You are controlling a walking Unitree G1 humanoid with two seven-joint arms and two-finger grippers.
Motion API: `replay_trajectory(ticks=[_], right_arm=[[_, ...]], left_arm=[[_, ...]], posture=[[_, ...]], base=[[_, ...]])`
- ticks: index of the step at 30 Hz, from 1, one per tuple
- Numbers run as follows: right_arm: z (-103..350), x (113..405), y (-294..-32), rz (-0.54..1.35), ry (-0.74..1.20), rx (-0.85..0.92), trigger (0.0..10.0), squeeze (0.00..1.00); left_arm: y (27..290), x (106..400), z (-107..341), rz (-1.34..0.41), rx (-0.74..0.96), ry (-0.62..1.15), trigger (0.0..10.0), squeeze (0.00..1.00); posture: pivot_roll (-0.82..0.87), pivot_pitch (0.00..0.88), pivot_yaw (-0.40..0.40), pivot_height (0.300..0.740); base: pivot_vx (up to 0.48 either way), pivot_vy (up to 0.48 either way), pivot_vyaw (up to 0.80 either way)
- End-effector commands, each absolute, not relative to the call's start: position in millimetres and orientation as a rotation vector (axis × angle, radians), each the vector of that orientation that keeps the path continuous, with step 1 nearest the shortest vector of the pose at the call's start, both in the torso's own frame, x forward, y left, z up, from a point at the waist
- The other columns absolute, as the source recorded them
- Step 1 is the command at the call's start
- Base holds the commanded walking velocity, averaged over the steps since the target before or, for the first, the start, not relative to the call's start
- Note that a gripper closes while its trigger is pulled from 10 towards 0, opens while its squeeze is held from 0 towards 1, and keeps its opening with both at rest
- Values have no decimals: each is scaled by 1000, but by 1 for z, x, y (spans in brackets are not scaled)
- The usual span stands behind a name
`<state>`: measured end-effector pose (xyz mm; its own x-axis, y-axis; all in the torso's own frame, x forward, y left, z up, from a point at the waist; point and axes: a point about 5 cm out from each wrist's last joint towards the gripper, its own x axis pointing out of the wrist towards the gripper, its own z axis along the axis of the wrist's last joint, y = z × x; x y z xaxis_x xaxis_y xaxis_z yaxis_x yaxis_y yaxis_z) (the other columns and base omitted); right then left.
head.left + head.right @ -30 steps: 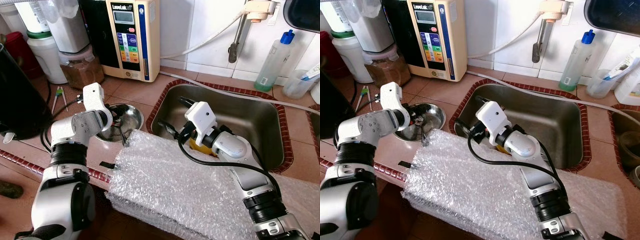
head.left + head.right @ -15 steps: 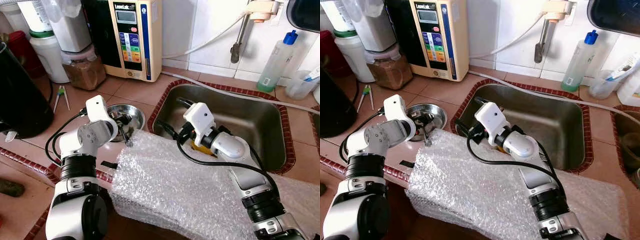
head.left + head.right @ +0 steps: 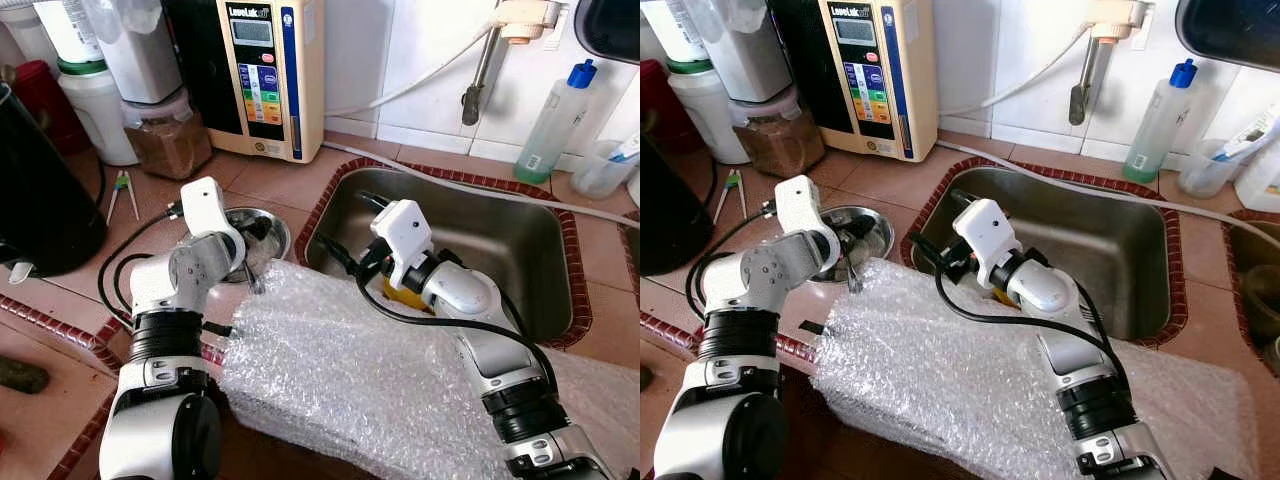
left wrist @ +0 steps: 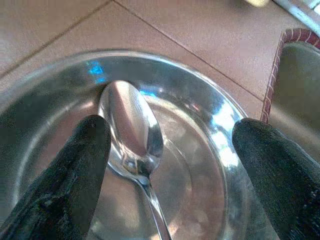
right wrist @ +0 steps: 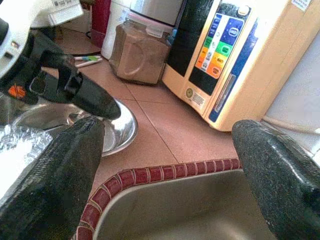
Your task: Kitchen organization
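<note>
While hovering over the round shiny steel bowl (image 4: 210,130), left tool (image 4: 170,165) is gaping around the steel spoon (image 4: 131,131) | step: spoon pickup | next: descending, clenching | right tool (image 5: 165,150), beside bowl, is gaping empty.

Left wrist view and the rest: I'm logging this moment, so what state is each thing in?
Left gripper: open, fingers either side of the spoon.
Spoon: lying in the steel bowl, bowl side up.
Steel bowl: upright on the counter.
Right gripper: open, holding nothing, above the sink's edge.
Sink: no water visible.
</note>
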<state>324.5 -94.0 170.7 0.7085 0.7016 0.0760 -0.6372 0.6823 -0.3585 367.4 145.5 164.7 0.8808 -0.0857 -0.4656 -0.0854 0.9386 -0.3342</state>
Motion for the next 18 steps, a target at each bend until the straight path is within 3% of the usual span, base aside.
replay_trajectory(ticks=[1,2,3,14,15,16,18], right_arm=[[172,326,-97,743,-213,-316,10000,0],[172,326,-97,744,-212,-317,10000,0],[172,326,-97,744,-212,-316,10000,0],[173,326,-93,750,-217,-321,10000,0],[172,326,-93,750,-216,-322,10000,0],[172,326,-93,750,-217,-323,10000,0],[173,326,-93,749,-219,-323,10000,0]], left_arm=[[149,366,164,22,-320,490,10000,573],[149,365,162,24,-318,492,10000,396],[146,363,155,14,-353,531,10000,0],[125,356,129,-65,-455,651,10000,0],[125,356,128,-64,-456,654,4510,0],[125,356,126,-70,-466,657,0,0],[126,355,124,-72,-483,665,0,0]], posture=[[-5,0,72,740],[-5,0,72,740],[-6,0,72,740],[-14,0,73,740],[-16,0,75,740],[-17,0,75,740],[-18,0,76,740]], base=[[0,0,0],[0,0,0],[0,0,0],[0,0,0],[0,0,0],[0,0,0],[0,0,0]])
